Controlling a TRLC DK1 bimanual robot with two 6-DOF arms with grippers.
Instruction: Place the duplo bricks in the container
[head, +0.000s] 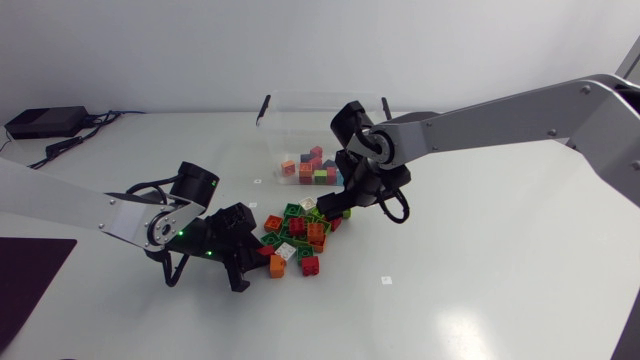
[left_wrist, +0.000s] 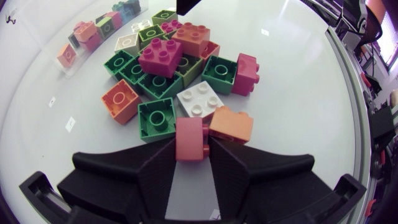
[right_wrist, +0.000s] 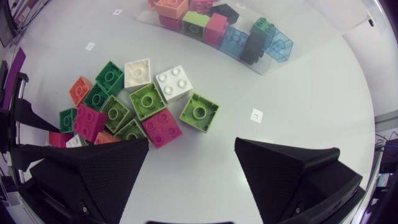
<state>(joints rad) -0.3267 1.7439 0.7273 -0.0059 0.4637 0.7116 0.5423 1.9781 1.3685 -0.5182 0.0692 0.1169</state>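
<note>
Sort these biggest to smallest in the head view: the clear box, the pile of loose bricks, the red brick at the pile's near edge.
1. clear box, largest
2. pile of loose bricks, smaller
3. red brick, smallest by far

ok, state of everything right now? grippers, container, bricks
left gripper: shut on the salmon-red brick, at the edge of the pile.
right gripper: open, nothing between its fingers, over the pile.
container: upright, open on top.
bricks in the container: several, lying on its floor.
brick pile: loose on the table, outside the container.
</note>
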